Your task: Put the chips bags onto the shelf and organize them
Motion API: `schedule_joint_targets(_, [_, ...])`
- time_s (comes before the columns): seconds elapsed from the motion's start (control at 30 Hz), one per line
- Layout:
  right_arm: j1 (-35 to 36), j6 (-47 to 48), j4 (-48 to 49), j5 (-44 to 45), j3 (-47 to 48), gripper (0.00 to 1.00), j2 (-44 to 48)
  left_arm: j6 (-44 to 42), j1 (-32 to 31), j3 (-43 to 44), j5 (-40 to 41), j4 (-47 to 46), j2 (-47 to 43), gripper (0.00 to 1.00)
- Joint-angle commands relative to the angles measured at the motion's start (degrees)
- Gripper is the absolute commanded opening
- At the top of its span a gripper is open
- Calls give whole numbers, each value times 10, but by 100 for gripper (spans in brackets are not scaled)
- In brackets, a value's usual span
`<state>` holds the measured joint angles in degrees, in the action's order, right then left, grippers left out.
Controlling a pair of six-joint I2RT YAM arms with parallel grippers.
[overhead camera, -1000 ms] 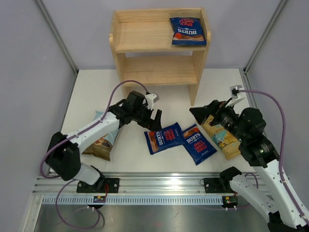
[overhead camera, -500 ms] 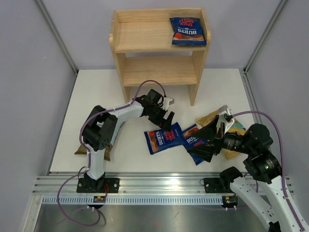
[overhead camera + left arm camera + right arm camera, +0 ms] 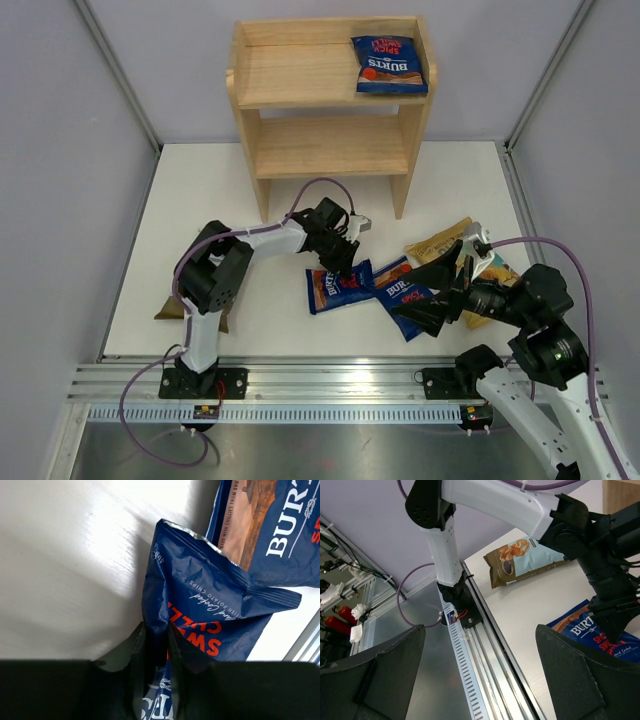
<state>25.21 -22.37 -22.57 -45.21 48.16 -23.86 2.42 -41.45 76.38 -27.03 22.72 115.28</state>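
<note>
The wooden shelf stands at the back with one dark blue chips bag on the right of its top tier. My left gripper is shut on the crumpled upper edge of a dark blue chips bag lying on the table. A second dark blue bag lies right of it, and my right gripper hangs open over it, holding nothing. A tan-yellow bag lies behind the right arm. A pale blue and tan bag lies under the left arm.
The shelf's lower tier holds nothing. The left arm's elbow covers most of the bag at the left. A metal rail runs along the table's near edge. Grey walls close in both sides.
My left gripper has moved right to the dark blue bag and shut on its upper edge. My right arm has swung level toward the table's near edge, over the second dark blue bag, still open.
</note>
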Motion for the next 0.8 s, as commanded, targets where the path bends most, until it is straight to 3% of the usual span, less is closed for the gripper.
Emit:
schedule_joint_targets(0.0, [-1, -14, 11, 42, -10, 99, -12, 30, 3, -25, 9, -34, -43, 19])
schedule_joint_targets(0.07, [-1, -20, 11, 66, -16, 99, -20, 56, 3, -49, 25, -62, -69, 14])
schedule_joint_targets(0.1, [0, -26, 7, 100, -21, 99, -24, 71, 3, -56, 46, -70, -81, 6])
schedule_joint_targets(0.3, [-1, -99, 47, 213, -78, 99, -66, 213, 4, -107, 144, -120, -188, 0])
schedule_joint_targets(0.47, [-1, -196, 212, 143, -162, 99, -113, 320, 2, -187, 156, -224, -299, 0])
schedule_joint_targets(0.53, [-1, -224, 342, 118, -211, 99, -126, 371, 3, -224, 162, -267, -332, 0])
schedule_joint_targets(0.77, [3, -210, 457, 125, -253, 99, -188, 481, -5, -304, 244, -362, -464, 0])
